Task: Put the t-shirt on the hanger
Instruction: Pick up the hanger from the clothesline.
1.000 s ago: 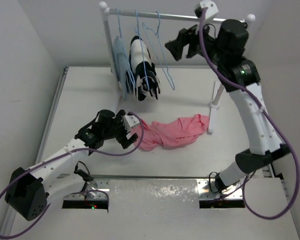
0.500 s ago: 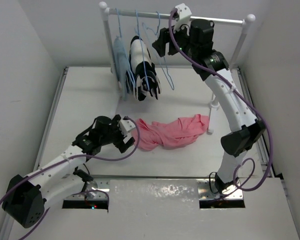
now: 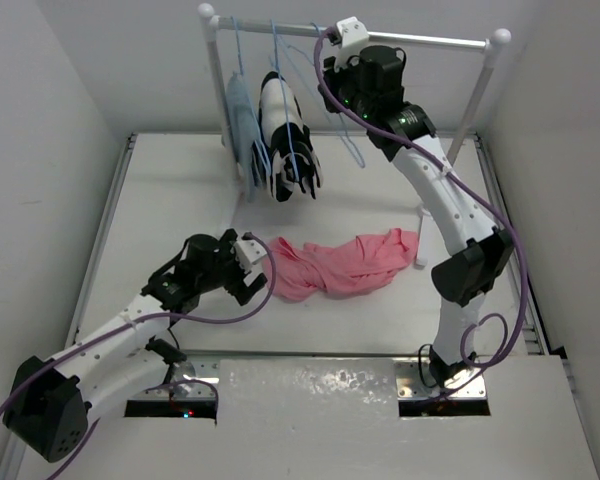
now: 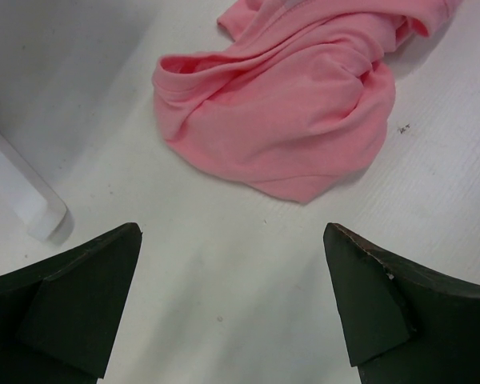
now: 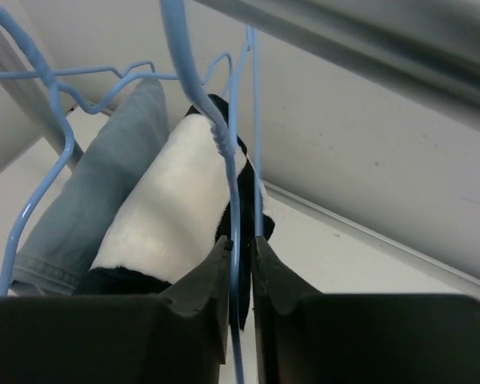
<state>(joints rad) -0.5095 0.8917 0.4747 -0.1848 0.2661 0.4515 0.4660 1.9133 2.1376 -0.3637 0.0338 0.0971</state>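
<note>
The salmon-pink t-shirt (image 3: 345, 265) lies in a crumpled heap on the white table (image 3: 180, 200), near the middle and a bit to the right. It is not on any hanger.

The left gripper (image 3: 257, 274) sits low over the table, just beside the left end of the t-shirt. In the left wrist view its 2 fingers (image 4: 80, 296) are spread wide apart and hold nothing. Bare table shows between them, and the t-shirt (image 4: 280, 112) lies a little way past the tips, not touching them.

At the far side stands a white clothes rack with a grey rail (image 3: 440, 40) on top. The right gripper (image 3: 327, 80) is up high, right by the rail. In the right wrist view its 2 fingers (image 5: 200, 280) are squeezed almost together, with the thin wire of the light-blue hanger (image 5: 234, 200) pinched between them. The hanger (image 3: 350, 148) hangs from the rail with nothing on it.

To its left hangs a black-and-white garment (image 3: 285, 140). Further left hangs a pale blue-grey garment (image 3: 242, 125), touching it.
</note>
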